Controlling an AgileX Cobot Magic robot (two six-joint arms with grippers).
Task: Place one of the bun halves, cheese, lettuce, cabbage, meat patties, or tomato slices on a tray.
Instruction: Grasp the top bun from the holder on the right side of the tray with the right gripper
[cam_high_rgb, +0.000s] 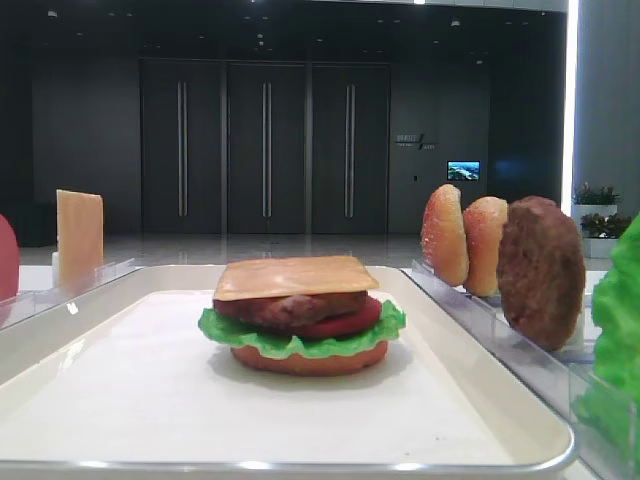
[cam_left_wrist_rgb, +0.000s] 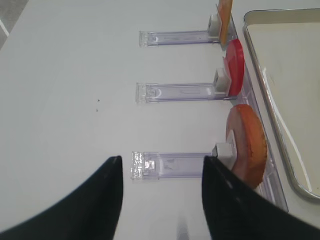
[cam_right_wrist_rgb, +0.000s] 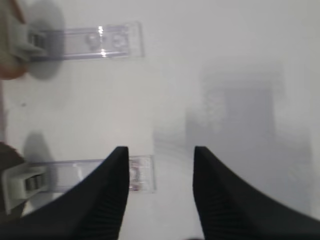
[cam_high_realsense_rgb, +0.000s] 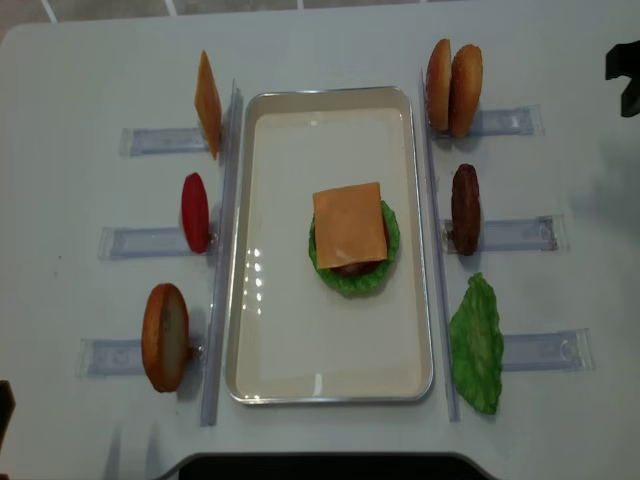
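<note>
Right jaws: your right gripper (cam_right_wrist_rgb: 160, 192) hung over bare white worktop (cam_right_wrist_rgb: 225, 65) with its two dark fingers (cam_right_wrist_rgb: 107, 200) apart and nothing between them.
Left jaws: your left gripper (cam_left_wrist_rgb: 160, 200) also stood apart and empty, above the near end of a clear rack (cam_left_wrist_rgb: 170, 164).
Beside the left jaws: a flat reddish-brown bun bottom (cam_left_wrist_rgb: 246, 145) stood on edge at the far end of that rack; one rack further you had a tomato slice (cam_left_wrist_rgb: 235, 66) upright, and beyond it a cheese slice (cam_left_wrist_rgb: 225, 12) seen edge-on.
Tray: the tray (cam_high_realsense_rgb: 270, 330) lay in the middle of the worktop between the two rows of racks.
Stack on the tray: you had a bun bottom (cam_high_rgb: 310, 360), lettuce (cam_high_rgb: 300, 338), a tomato slice (cam_high_rgb: 345, 320), a meat patty (cam_high_rgb: 290, 308) and a square of cheese (cam_high_rgb: 297, 275) on top, near the tray's centre.
Right racks: two bun halves (cam_high_realsense_rgb: 453, 87) stood side by side on edge, a spare meat patty (cam_high_realsense_rgb: 465, 208) stood in the middle rack, and a spare lettuce leaf (cam_high_realsense_rgb: 478, 345) leaned at the nearest one.
Left racks from above: cheese (cam_high_realsense_rgb: 208, 103), tomato (cam_high_realsense_rgb: 195, 212), bun bottom (cam_high_realsense_rgb: 165, 336), all outside the tray.
</note>
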